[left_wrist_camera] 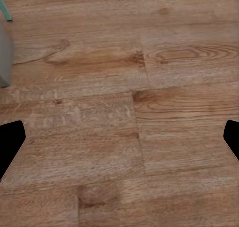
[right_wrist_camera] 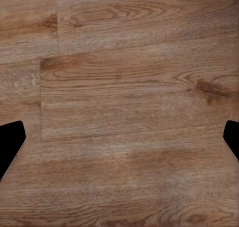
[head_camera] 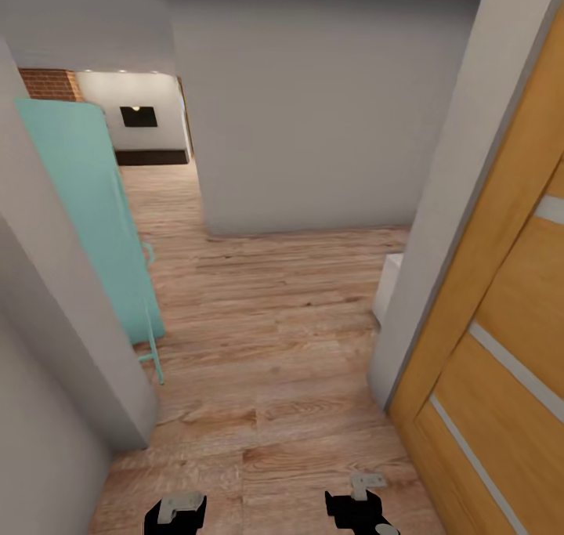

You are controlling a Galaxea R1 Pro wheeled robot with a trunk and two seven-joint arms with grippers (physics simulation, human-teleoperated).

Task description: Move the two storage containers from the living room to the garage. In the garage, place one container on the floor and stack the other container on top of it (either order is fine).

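- Wood-plank floor (head_camera: pixel 266 347) runs down a hallway between pale grey walls (head_camera: pixel 313 104) toward the living room (head_camera: pixel 137 116), where a brick strip (head_camera: pixel 51 84) and a dark wall panel show.
- At my left stands a teal door (head_camera: pixel 86 206); my left gripper (left_wrist_camera: pixel 119 142) hangs above bare planks, fingers spread wide, empty.
- My right gripper (right_wrist_camera: pixel 119 142) likewise gapes, empty, beside an orange wooden door (head_camera: pixel 501 323).

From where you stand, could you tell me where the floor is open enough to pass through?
The widest bare wood floor lies between the teal door and the grey wall ahead, running on toward the far room. It narrows near the robot, between the grey wall corner and the wooden door. Left end effector and right end effector are both open over bare planks.
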